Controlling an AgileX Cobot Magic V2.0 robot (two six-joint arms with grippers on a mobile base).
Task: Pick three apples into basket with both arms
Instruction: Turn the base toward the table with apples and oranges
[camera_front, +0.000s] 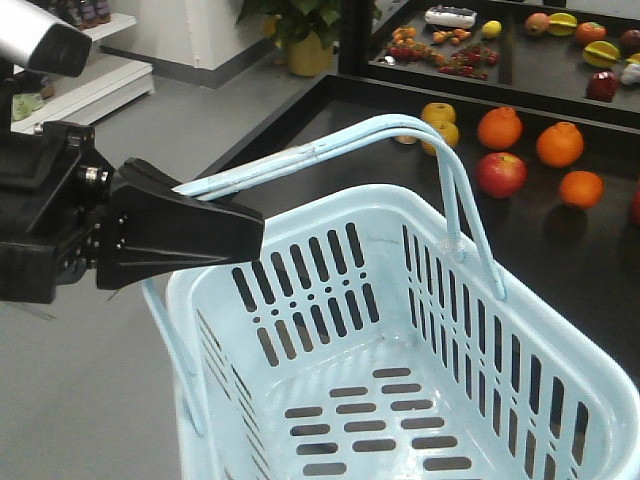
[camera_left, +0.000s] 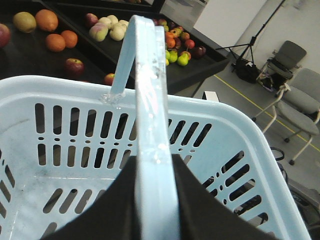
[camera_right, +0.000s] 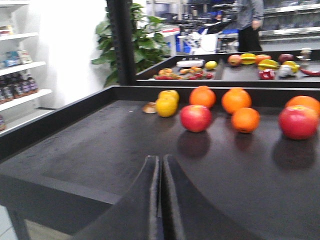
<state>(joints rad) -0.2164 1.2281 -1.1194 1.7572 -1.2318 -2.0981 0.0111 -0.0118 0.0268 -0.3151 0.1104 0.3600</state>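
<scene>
The pale blue basket hangs empty in front of the black table. My left gripper is shut on both hoop handles, pressed together between its jaws in the left wrist view. One red apple lies on the table beyond the basket, and another shows only as a sliver at the right edge. In the right wrist view, my right gripper is shut and empty, low over the table's near part. Two apples lie ahead of it, one in the middle and one at far right.
Several oranges and two yellow fruits lie among the apples. The table has a raised black rim. A second tray of mixed fruit stands behind. A potted plant and shelves are at the left.
</scene>
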